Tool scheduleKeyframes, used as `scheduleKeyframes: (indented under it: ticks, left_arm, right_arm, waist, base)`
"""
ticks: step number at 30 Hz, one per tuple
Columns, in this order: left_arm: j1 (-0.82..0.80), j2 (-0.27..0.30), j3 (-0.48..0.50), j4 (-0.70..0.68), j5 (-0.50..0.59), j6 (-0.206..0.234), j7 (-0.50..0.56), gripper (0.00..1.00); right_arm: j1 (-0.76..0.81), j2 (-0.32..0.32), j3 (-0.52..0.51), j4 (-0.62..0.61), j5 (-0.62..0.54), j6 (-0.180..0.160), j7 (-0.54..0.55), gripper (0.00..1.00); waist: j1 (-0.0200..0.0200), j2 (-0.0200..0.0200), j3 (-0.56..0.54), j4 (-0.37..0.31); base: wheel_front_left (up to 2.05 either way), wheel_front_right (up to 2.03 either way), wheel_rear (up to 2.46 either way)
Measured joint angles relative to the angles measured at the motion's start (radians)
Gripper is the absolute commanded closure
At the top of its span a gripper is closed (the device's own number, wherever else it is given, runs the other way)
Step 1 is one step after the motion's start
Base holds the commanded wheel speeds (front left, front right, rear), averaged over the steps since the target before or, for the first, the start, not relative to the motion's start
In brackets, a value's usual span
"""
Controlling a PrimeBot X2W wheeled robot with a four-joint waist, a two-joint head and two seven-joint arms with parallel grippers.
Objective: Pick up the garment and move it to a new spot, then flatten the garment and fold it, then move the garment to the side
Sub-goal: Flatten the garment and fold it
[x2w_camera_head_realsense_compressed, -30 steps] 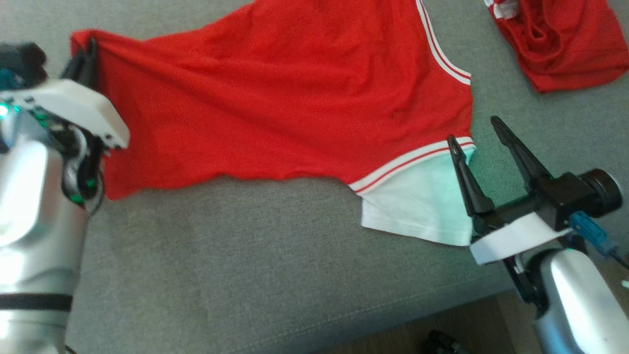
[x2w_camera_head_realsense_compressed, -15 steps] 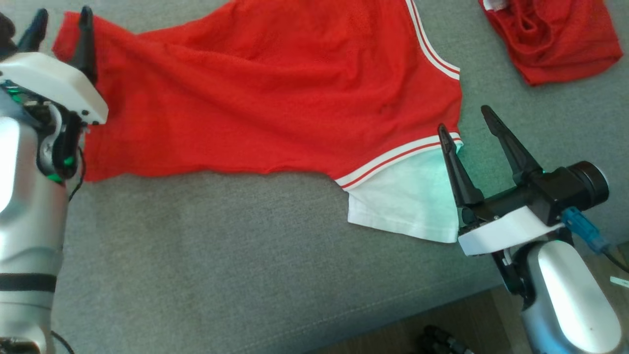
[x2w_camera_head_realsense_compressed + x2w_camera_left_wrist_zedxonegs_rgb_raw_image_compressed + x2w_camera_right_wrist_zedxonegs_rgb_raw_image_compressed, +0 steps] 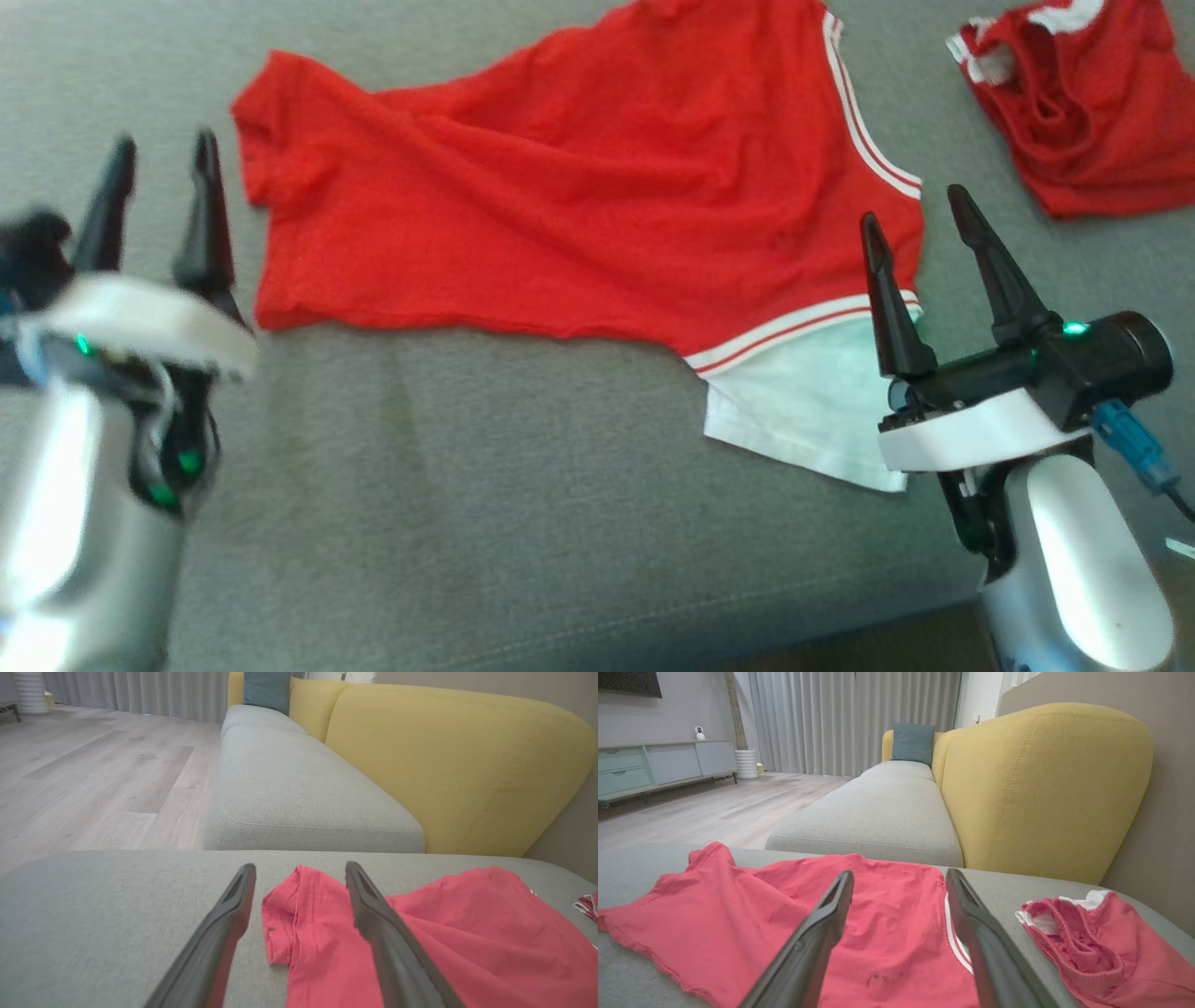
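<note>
You have the red garment [image 3: 579,215] spread across the upper middle of the head view on the grey sofa seat [image 3: 467,504], with its white panel at lower right. Your left pincer [image 3: 163,142], at the left edge, stands spread and grasps nothing, just beside the cloth's left corner. Your right pincer [image 3: 913,205], also spread and empty, sits at the striped hem. A second red garment [image 3: 1074,112] lies crumpled at upper right.

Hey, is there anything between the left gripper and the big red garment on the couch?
Nothing visible. The left gripper, fingers apart, sits just beside the red garment, with only bare gray cushion between them.
</note>
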State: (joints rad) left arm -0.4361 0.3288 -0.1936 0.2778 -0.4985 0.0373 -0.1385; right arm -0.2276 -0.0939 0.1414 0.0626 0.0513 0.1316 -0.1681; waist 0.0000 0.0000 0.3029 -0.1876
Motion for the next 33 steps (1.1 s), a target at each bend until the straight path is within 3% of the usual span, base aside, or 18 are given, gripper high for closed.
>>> scheduleKeyframes:
  ticks: [6, 17, 33]
  left_arm:
    - [0.173, -0.049, -0.026, -0.11, 0.012, 0.051, -0.048, 0.0]
    - [0.347, -0.134, -0.055, -0.174, 0.013, 0.093, -0.101, 0.0]
    - [0.497, -0.203, -0.078, -0.181, 0.085, 0.112, -0.111, 0.0]
  right_arm:
    - [0.041, 0.024, -0.045, 0.02, 0.0, 0.0, -0.01, 0.0]
    - [0.105, 0.04, -0.127, 0.06, 0.028, 0.0, -0.04, 0.0]
    - [0.177, 0.045, -0.104, 0.178, 0.091, 0.0, -0.063, 0.0]
  waist:
    - [0.0, 0.0, -0.059, 0.051]
    - [0.0, 0.0, -0.177, 0.114]
    - [0.0, 0.0, -0.299, 0.169]
  base:
    - [0.0, 0.0, 0.0]
    - [0.0, 0.0, 0.0]
    - [0.0, 0.0, 0.0]
